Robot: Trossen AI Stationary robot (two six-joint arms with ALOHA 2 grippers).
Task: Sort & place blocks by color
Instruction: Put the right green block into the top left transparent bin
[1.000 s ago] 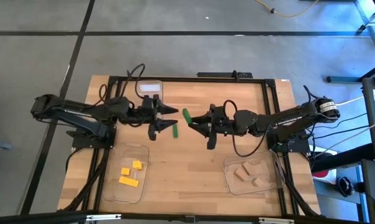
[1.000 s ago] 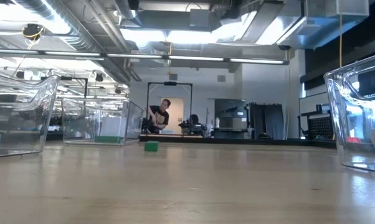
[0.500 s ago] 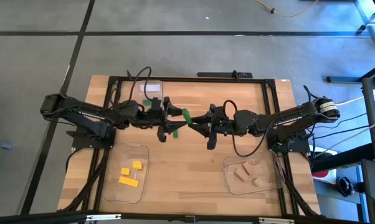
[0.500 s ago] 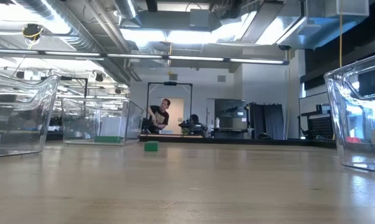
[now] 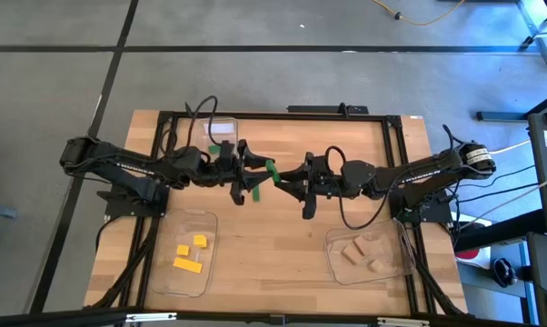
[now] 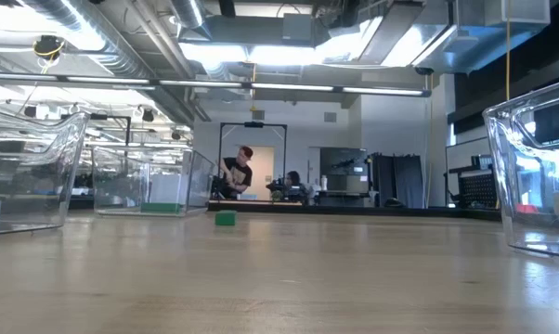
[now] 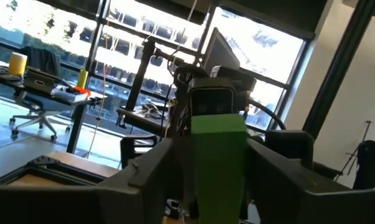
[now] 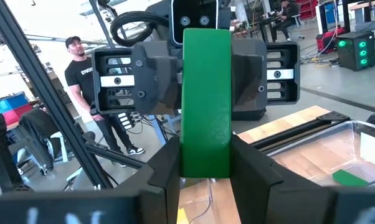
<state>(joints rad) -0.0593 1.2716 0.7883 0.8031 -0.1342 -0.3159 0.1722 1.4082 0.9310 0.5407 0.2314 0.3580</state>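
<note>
- The blocks are spread over the table [image 5: 283, 263]: three yellow blocks [image 5: 191, 252] lie in the clear tray [image 5: 169, 272] near the front left corner.
- A second clear tray [image 5: 221, 123] stands near the back edge, left of the middle, and one green block [image 5: 215, 149] lies in it.
- The left gripper [image 5: 252, 170] is above the middle of the table and points to the right. Its fingers [image 7: 151, 180] stand on both sides of the far end of a green bar [image 5: 272, 171]; I cannot tell if they already press on it.
- Another green block [image 5: 254, 190] lies on the bare wood just below the left gripper, near the middle of the table; the low view shows it as a small green piece [image 6: 226, 218] on the surface.
- The green bar is in the air between the two grippers, tilted.
- The right gripper [image 5: 281, 178] comes from the right side and holds this bar: in the right wrist view its fingers [image 8: 167, 167] are narrow and press on the bar [image 8: 205, 99] from both sides.
- The third clear tray [image 5: 402, 263] near the front right corner holds the tan blocks [image 5: 361, 252].
- In the right wrist view a person [image 8: 85, 74] stands in the room behind the table.
</note>
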